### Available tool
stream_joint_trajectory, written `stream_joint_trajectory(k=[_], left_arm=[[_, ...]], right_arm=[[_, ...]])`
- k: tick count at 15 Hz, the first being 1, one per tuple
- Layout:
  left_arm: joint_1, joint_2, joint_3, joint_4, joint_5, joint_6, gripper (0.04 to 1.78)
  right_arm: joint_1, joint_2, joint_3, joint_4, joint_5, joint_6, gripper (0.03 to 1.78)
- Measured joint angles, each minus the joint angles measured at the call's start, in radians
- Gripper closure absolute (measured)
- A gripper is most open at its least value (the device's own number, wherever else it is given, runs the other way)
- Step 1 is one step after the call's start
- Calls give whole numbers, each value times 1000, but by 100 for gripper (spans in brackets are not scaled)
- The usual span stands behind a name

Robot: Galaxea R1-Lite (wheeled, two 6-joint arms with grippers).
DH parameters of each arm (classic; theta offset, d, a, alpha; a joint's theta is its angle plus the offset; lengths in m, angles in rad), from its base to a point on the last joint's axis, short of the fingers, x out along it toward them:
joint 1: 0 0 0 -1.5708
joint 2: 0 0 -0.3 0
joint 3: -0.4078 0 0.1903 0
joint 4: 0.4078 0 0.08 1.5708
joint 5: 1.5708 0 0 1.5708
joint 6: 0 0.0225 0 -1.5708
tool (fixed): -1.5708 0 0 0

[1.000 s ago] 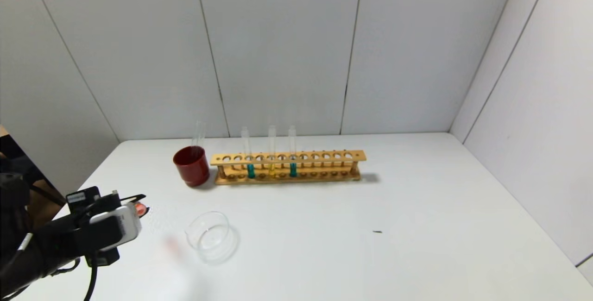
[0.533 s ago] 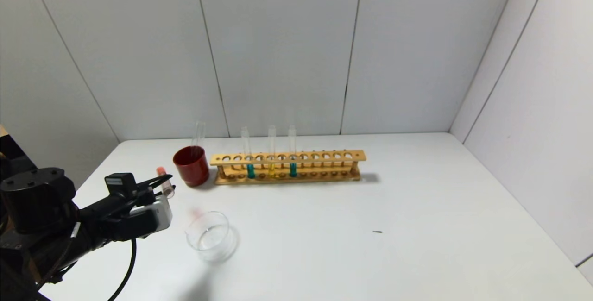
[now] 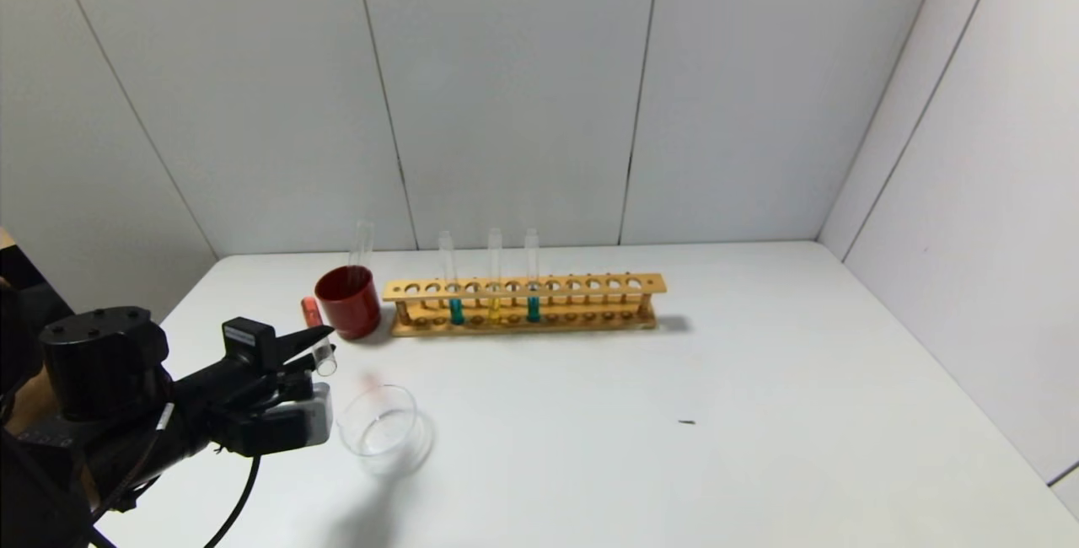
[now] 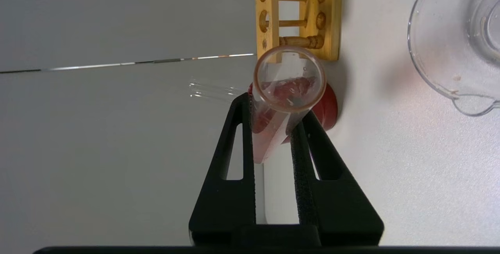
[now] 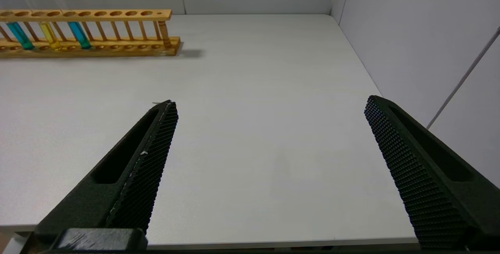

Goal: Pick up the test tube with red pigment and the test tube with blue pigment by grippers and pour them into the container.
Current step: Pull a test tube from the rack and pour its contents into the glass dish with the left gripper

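The test tube with red pigment (image 3: 317, 334) is clamped between the fingers of the left claw (image 3: 314, 347) and is held tilted, open mouth lowered toward the glass dish (image 3: 381, 430) just beside it, so that the liquid can be run out over the rim. The mouth is not yet above the dish; pouring is judged about to begin. The test tube with blue pigment (image 3: 533, 278) is left standing in the wooden rack (image 3: 590, 285) on the tabletop (image 3: 674, 464). The right claw (image 5: 269, 113) is held spread wide, grasping nothing, well apart from the rack.
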Motion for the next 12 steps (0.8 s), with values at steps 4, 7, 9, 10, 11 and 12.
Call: stream_joint_trajectory(k=[4, 7, 9, 10, 11, 12], left_arm=[[6, 9, 11, 28, -21, 93, 149], [31, 11, 13, 54, -69, 170, 149], [72, 6, 11, 85, -114, 231, 149], [93, 2, 7, 98, -144, 266, 149], [100, 1, 5, 110, -151, 284, 149], [105, 0, -3, 115, -153, 301, 149]], right_arm=[[0, 0, 0, 0, 0, 0, 6], [0, 0, 0, 0, 0, 0, 6], [0, 0, 0, 0, 0, 0, 6], [0, 0, 0, 0, 0, 0, 6], [0, 0, 0, 0, 0, 0, 6], [0, 0, 0, 0, 0, 0, 6]])
